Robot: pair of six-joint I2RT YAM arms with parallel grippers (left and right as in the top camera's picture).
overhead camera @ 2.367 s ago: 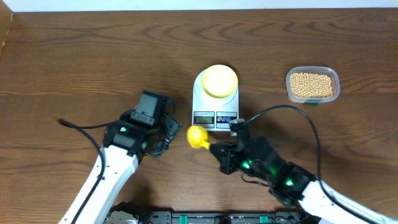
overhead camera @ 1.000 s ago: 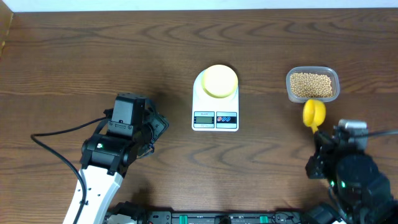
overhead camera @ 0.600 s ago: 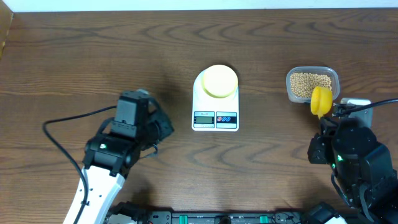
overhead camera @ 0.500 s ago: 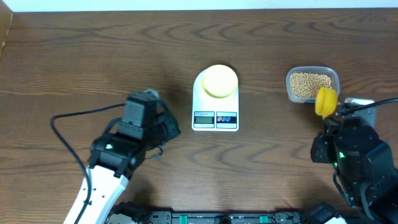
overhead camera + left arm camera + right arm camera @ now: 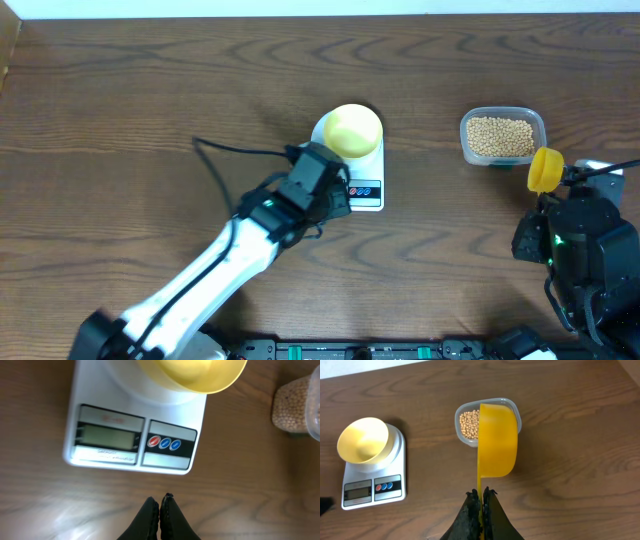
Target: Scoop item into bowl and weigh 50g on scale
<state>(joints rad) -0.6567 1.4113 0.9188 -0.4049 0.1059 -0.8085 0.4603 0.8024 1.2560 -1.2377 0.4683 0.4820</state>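
Your left claw [image 5: 160, 505] was pinched shut on nothing, just near of the scale [image 5: 135, 435] (its buttons faced the claw), which carried the pale-yellow bowl [image 5: 195, 375]. Your right claw [image 5: 481, 497] gripped the handle of the yellow scoop [image 5: 497, 440], held just beside the tub [image 5: 515, 410] of beans [image 5: 467, 422] at the table's [image 5: 570, 485] right.

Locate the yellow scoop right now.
Overhead, the scoop is on the table's right side, clamped in the right gripper, at the bean tub's near right corner.
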